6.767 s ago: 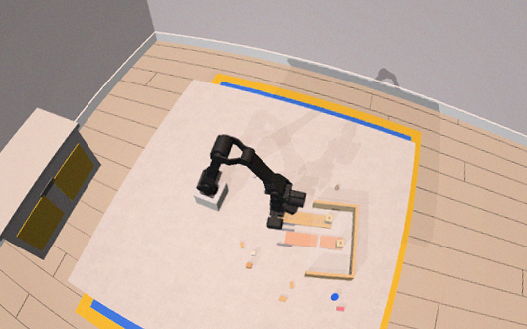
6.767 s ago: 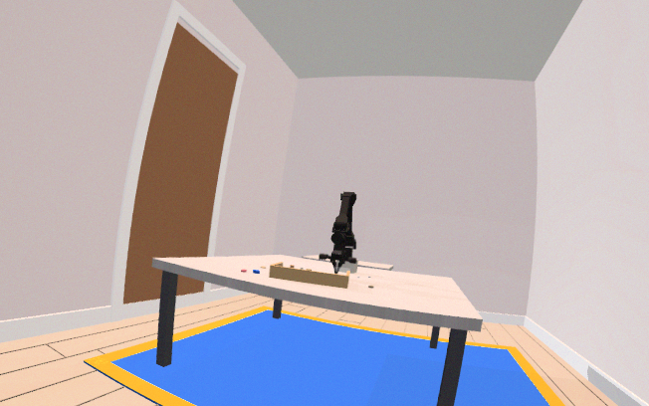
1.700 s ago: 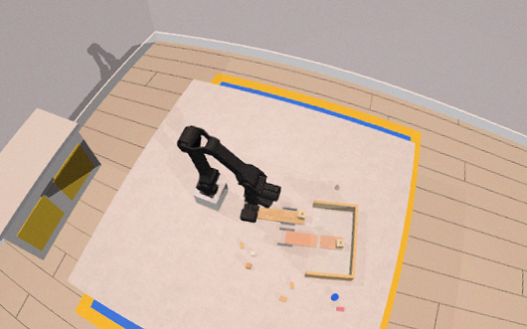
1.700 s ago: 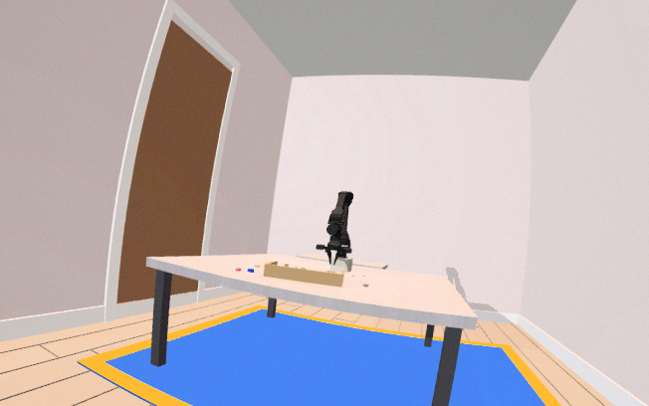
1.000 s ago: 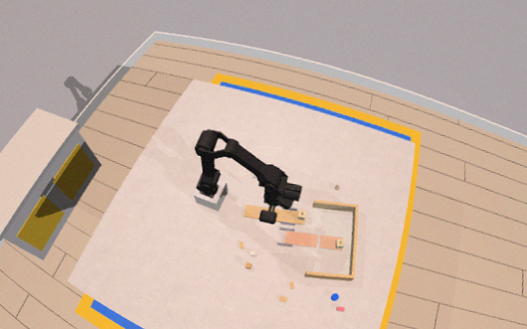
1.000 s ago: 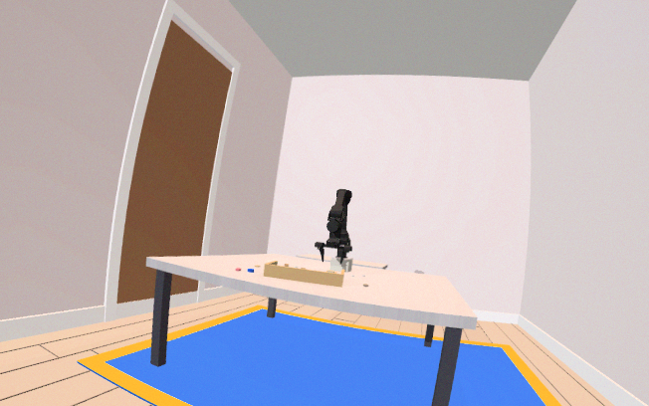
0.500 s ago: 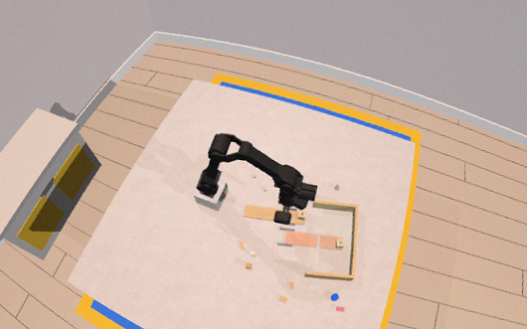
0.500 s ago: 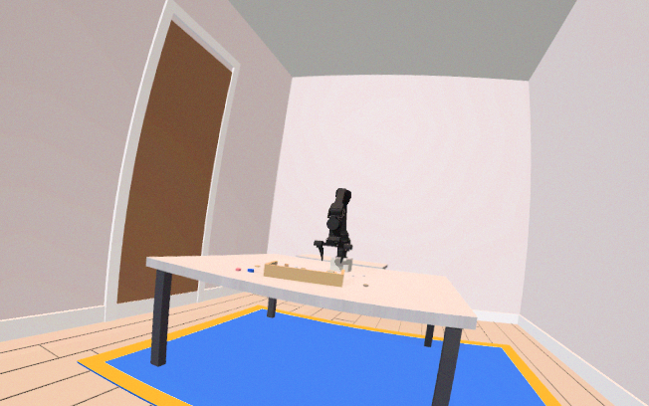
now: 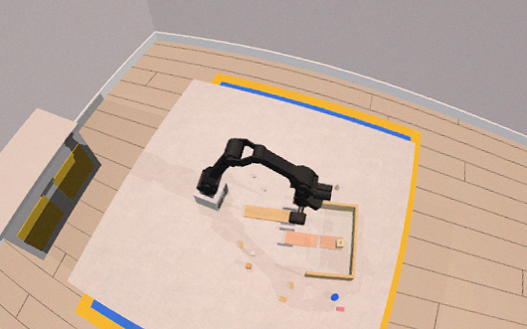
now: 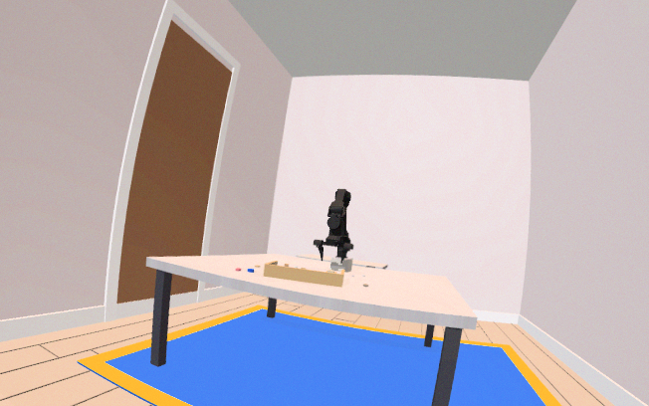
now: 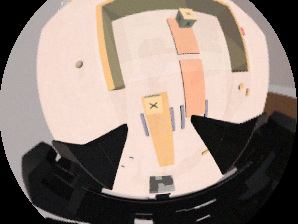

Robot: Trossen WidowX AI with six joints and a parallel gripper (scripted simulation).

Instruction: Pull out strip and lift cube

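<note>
- Now the labelled cube (image 11: 153,105) lies on the far end of the yellow strip (image 9: 266,213) (image 11: 162,142), which is in one piece.
- Above it is the gripper (image 9: 303,212) (image 10: 335,254) (image 11: 160,123), wide open and empty.
- Beside it lies the orange strip (image 9: 301,238) (image 11: 194,85), with a gap.

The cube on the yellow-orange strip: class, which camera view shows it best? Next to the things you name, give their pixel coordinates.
The wrist view: the cube (image 11: 153,105) faces the camera, its dark X readable, between the open gripper's (image 9: 309,212) (image 10: 334,254) (image 11: 159,122) spread fingers. In the top view the gripper hides it; the exterior view doesn't show it clearly.
</note>
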